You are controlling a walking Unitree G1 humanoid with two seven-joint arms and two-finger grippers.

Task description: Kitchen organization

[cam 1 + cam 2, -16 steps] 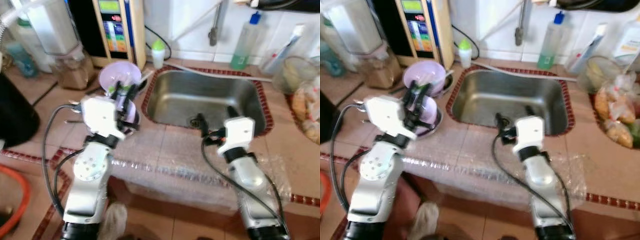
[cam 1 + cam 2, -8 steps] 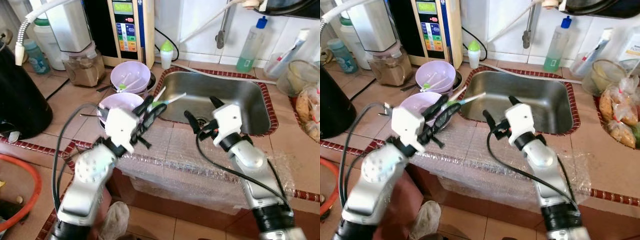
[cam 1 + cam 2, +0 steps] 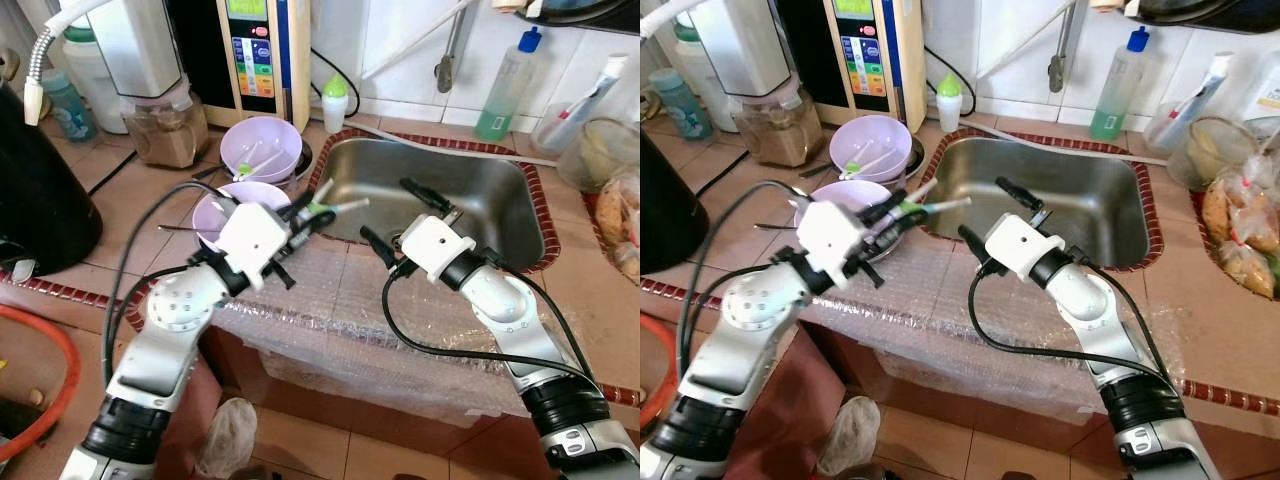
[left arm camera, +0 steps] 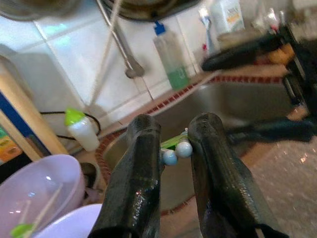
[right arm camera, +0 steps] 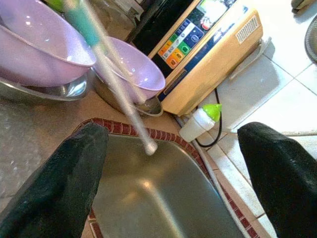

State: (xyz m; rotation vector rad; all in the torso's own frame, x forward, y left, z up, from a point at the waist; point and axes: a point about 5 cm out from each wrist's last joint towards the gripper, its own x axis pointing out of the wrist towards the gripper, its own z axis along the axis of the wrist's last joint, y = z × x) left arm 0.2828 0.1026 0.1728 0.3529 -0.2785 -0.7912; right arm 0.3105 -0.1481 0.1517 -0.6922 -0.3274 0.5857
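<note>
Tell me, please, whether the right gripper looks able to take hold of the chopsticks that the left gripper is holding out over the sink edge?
Probably yes. The right gripper is open, its fingers spread wide, beside the free ends of the chopsticks that the left gripper pinches, with nothing between them.

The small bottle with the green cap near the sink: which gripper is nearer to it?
Left. The left gripper, holding chopsticks, is at the sink's near-left corner, below the bottle. The right gripper, open, sits further right over the front rim.
</note>
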